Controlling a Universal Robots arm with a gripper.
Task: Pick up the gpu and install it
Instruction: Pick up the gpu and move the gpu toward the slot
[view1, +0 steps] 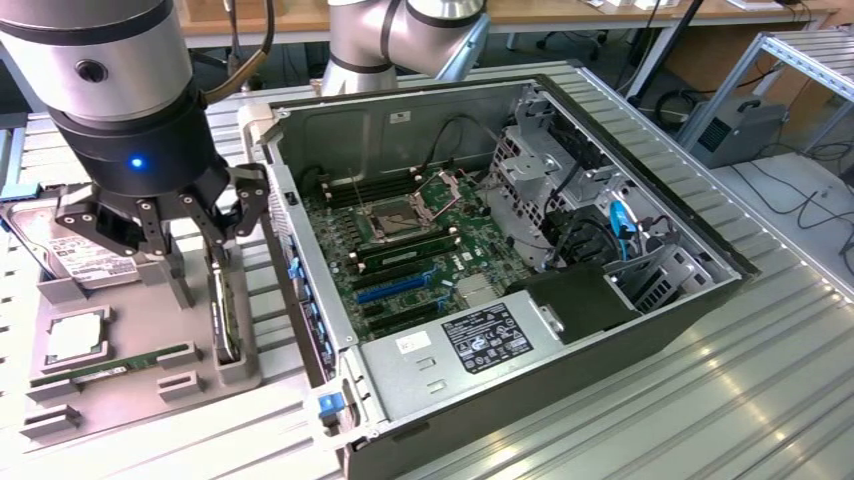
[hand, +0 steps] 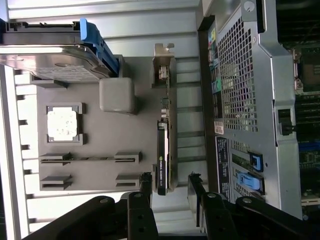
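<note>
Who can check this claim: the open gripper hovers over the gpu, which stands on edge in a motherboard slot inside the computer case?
Wrong in one respect. The gpu stands on edge in the grey tray beside the computer case, not inside it, as the wrist view shows. The open gripper does hover over it.

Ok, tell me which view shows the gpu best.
The wrist view: the gpu stands on edge in the gray holder, full length and bracket visible. The exterior view gives only its thin edge, under the gripper.
</note>
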